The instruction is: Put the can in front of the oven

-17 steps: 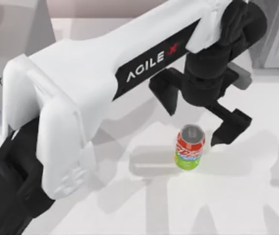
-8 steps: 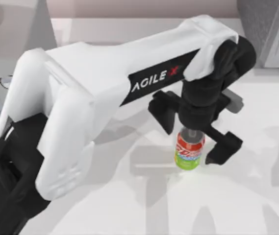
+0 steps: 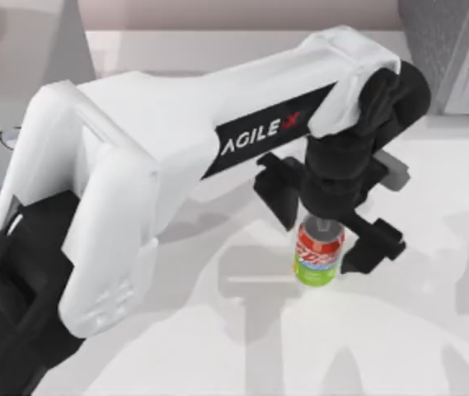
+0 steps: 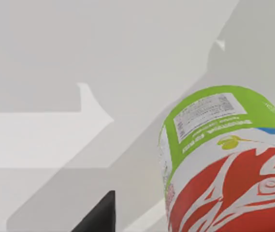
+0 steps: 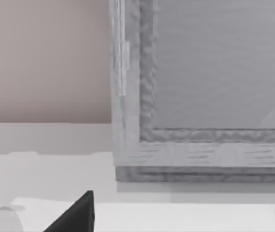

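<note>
Straddling the upright can (image 3: 320, 253), left gripper (image 3: 323, 231) w/ fingers apart, not clamped; can prob. light, thin-walled, slick, so grip mid-body, gentle squeeze.

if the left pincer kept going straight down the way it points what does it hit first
Most likely the can: the left pincer hangs over it, fingers open on either side. Then the table.

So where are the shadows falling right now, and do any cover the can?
Top view: arm-shaped grey shadows spread across the table around the can, which stays brightly lit between the left gripper fingers. Left wrist view: angular shadows cross the table beyond the can.
</note>
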`<state>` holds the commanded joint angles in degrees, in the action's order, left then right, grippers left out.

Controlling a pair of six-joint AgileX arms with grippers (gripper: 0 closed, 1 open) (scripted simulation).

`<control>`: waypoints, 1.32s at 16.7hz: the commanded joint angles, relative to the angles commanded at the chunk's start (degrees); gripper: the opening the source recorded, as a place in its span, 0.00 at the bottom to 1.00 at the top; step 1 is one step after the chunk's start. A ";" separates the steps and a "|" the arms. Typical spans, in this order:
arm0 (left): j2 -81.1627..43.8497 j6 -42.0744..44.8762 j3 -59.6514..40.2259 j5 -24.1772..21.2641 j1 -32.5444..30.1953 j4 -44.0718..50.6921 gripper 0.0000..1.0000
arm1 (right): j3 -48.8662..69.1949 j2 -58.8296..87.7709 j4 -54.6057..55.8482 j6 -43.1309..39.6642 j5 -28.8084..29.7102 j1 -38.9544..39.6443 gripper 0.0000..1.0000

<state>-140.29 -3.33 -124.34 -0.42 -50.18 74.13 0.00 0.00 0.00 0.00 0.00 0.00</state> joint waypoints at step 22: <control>-0.39 0.10 -3.38 0.05 -0.01 3.16 0.00 | 0.00 0.00 0.00 0.00 0.00 0.00 1.00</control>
<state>-140.68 -3.22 -127.72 -0.37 -50.19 77.29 0.00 0.00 0.00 0.00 0.00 0.00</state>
